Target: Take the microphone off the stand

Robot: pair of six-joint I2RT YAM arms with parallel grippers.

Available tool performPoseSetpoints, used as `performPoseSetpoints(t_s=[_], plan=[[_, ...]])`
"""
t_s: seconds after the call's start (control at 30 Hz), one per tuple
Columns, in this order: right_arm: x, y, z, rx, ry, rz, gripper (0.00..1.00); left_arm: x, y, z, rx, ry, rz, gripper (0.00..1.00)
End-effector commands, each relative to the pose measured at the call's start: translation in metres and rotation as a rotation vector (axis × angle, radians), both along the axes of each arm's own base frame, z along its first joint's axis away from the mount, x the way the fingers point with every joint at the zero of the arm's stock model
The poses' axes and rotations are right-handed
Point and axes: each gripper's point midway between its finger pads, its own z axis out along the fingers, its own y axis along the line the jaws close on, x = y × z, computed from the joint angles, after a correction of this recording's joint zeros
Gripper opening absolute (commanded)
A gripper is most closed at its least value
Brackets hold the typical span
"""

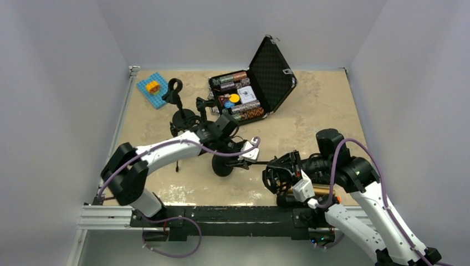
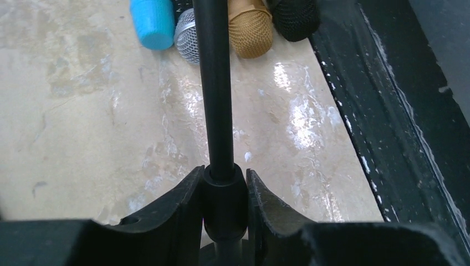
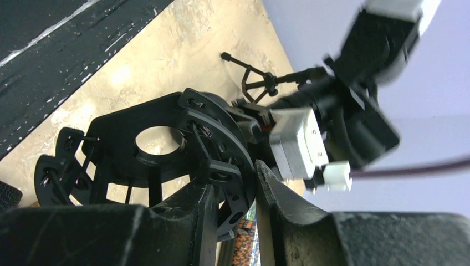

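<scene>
The black stand lies tipped over, its round base (image 1: 223, 165) on edge and its pole (image 2: 213, 83) running sideways, roughly along the near rail. My left gripper (image 2: 224, 174) (image 1: 239, 162) is shut on a collar of that pole. At the pole's far end sits a black shock mount (image 3: 161, 144) (image 1: 275, 176) whose centre ring shows nothing inside. My right gripper (image 3: 234, 174) (image 1: 284, 172) is shut on the mount's outer ring. Several microphones lie on the table by the near edge: a blue one (image 2: 152, 22), a silver one (image 2: 188, 36), a gold one (image 2: 250, 30) (image 1: 320, 191) and a black one (image 2: 296, 16).
Two more black stands (image 1: 183, 116) stand at the back left. An open black case (image 1: 271, 72) of poker chips sits at the back centre. A blue plate (image 1: 145, 88) with a yellow brick lies in the back left corner. The black base rail (image 2: 388, 111) runs along the near edge.
</scene>
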Motion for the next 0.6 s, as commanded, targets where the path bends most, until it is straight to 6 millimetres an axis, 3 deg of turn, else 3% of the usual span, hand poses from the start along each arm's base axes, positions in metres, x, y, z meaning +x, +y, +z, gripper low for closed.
performPoseSetpoints(t_s=[0.0,0.1,0.2,0.23,0.3,0.37,0.47,0.57], plan=[[0.015,0.004,0.015,0.055,0.194,-0.150,0.00,0.037,-0.010,0.048,-0.257,-0.138,0.405,0.03],[0.025,0.008,0.023,0.122,0.415,-0.280,0.00,0.051,0.000,0.067,-0.378,-0.233,0.649,0.00],[0.029,0.010,0.030,0.195,0.617,-0.381,0.00,0.060,0.010,0.051,-0.275,-0.114,0.843,0.00],[0.026,0.009,0.029,0.195,0.620,-0.380,0.00,0.058,0.013,0.042,-0.246,-0.072,0.875,0.06],[0.019,0.007,0.024,0.183,0.547,-0.337,0.00,0.045,0.011,0.036,-0.255,-0.025,0.828,0.36],[0.016,0.002,0.018,0.145,0.464,-0.319,0.00,0.026,0.008,0.042,-0.272,-0.016,0.712,0.54],[0.006,-0.005,0.009,0.071,0.356,-0.258,0.00,0.010,0.005,0.052,-0.249,-0.043,0.541,0.59],[0.008,-0.007,0.004,0.048,0.301,-0.246,0.00,0.005,0.008,0.061,-0.213,-0.040,0.407,0.61]])
